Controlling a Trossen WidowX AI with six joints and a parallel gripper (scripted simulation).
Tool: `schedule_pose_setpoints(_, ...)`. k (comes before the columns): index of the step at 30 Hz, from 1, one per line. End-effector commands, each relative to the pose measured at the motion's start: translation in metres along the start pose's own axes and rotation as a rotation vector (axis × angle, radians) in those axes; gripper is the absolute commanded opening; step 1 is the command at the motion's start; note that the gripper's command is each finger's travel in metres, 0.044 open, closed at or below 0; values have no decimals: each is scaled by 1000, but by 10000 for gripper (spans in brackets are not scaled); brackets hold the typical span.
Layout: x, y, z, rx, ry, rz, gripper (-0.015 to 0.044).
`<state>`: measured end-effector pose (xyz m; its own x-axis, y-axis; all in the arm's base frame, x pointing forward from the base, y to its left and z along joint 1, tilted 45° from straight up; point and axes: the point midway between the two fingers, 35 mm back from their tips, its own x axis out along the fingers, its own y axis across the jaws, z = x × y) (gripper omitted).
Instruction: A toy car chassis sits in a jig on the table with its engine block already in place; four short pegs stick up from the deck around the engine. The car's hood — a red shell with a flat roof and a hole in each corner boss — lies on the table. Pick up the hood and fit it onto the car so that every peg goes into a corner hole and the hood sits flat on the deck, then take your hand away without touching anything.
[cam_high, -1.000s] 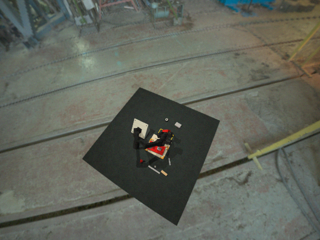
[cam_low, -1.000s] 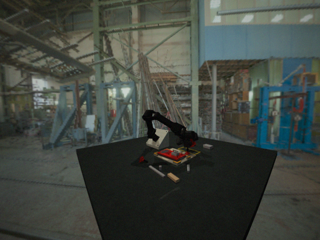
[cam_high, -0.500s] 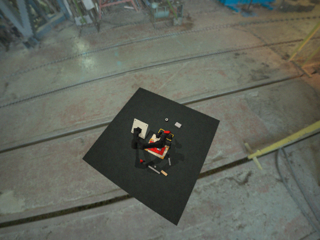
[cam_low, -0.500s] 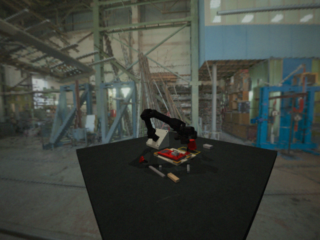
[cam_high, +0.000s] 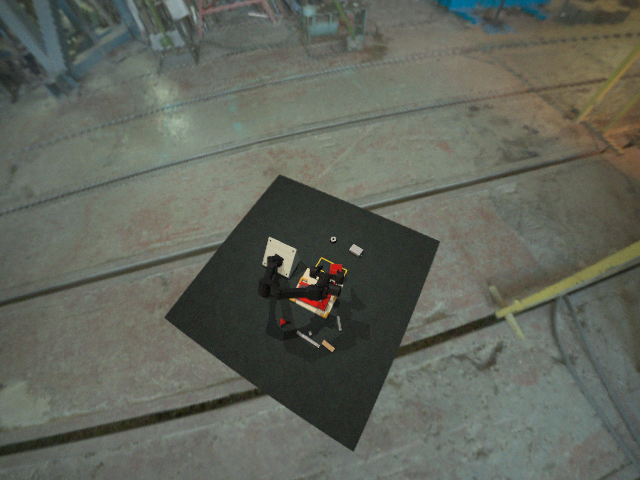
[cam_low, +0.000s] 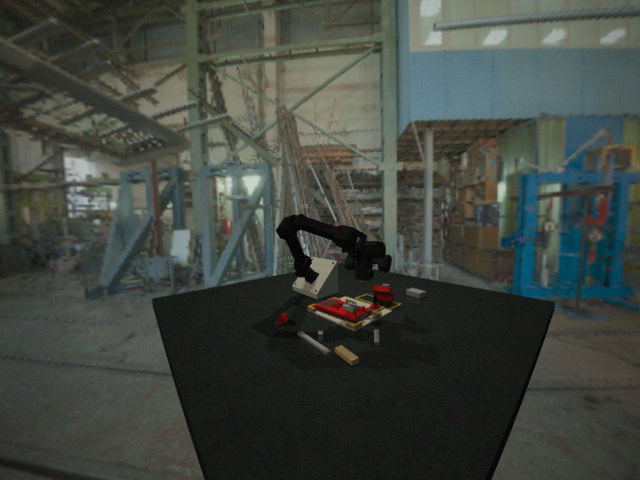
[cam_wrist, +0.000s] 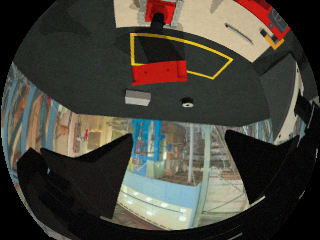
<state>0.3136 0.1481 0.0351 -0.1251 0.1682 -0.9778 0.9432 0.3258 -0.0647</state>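
In upper centre of wrist view, drop wide-open, empty black parallel-jaw gripper (cam_wrist: 175, 150) squarely over red flat-roofed hood shell (cam_wrist: 159, 72), straddle its sides, close firmly, lift level.

Square black table (cam_low: 248, 413) on a concrete floor. Near its centre: the white jig (cam_low: 356, 322) and, just beside it toward the far edge, the red hood (cam_low: 383, 293) inside a yellow outline (cam_high: 324, 259). Toward the near edge: a grey bar (cam_low: 312, 342) and a wooden block (cam_low: 346, 354). Toward the far-right corner: a grey block (cam_low: 415, 292).
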Motion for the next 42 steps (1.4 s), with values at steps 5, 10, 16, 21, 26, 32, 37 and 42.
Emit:
schedule_pose_setpoints(5, 1, -1, 0, -3, 2, -3, 440)
schedule_pose_setpoints(10, 1, -1, 0, -3, 2, -3, 440)
schedule_pose_setpoints(16, 1, -1, 0, -3, 2, -3, 440)
schedule_pose_setpoints(21, 1, -1, 0, -3, 2, -3, 309)
schedule_pose_setpoints(26, 18, 2, 6, -8, -154, -62, 387)
schedule_pose_setpoints(32, 47, 12, 15, -45, -538, -150, 440)
schedule_pose_setpoints(37, 64, 20, 13, -103, -861, -153, 440)
schedule_pose_setpoints(42, 68, 24, 11, -128, -954, -140, 440)
